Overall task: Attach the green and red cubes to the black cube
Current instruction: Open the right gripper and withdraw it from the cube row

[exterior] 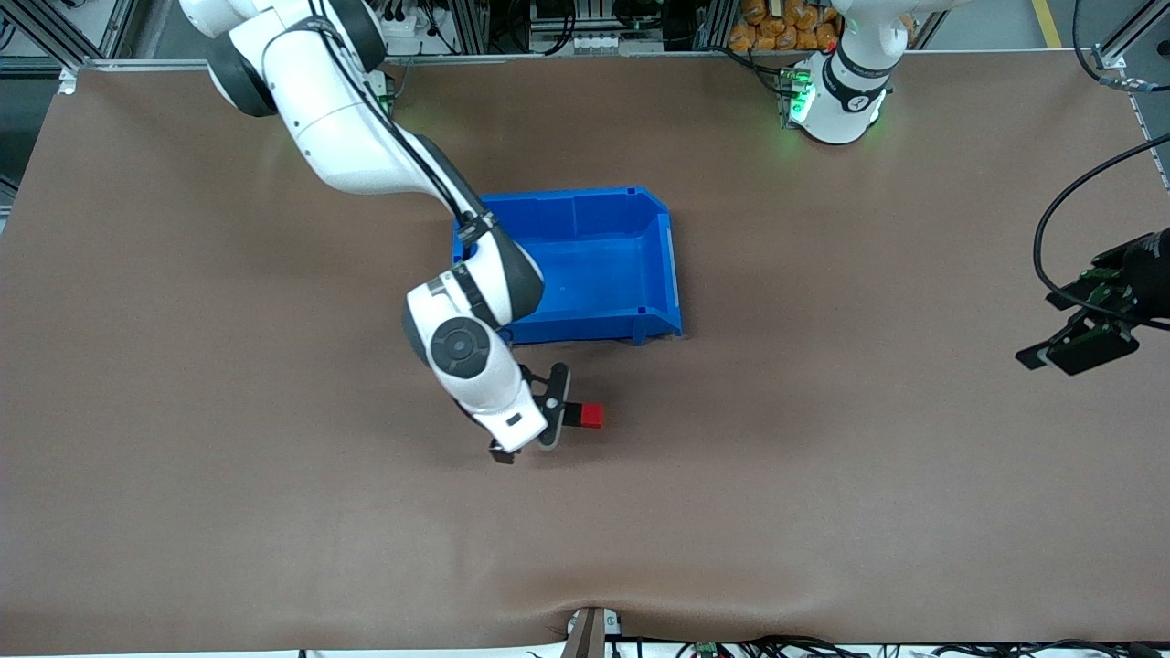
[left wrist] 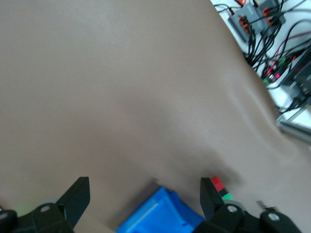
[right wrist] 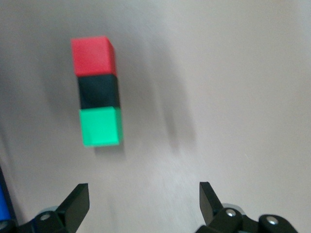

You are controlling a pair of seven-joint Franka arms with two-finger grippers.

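The red cube [right wrist: 93, 56], black cube [right wrist: 99, 92] and green cube [right wrist: 101, 126] lie joined in one straight row on the brown table, with the black one in the middle. My right gripper [right wrist: 143, 194] is open and holds nothing, a short way off the green end of the row. In the front view the red cube [exterior: 592, 416] and a sliver of the black cube [exterior: 574, 416] show beside the right gripper [exterior: 533, 429], which hides the green one. My left gripper [exterior: 1065, 352] waits open over the left arm's end of the table, holding nothing.
A blue bin [exterior: 658, 274] stands on the table, farther from the front camera than the cubes. The right arm's forearm crosses over one corner of it. Cables and electronics [left wrist: 262, 19] lie along the table's front edge.
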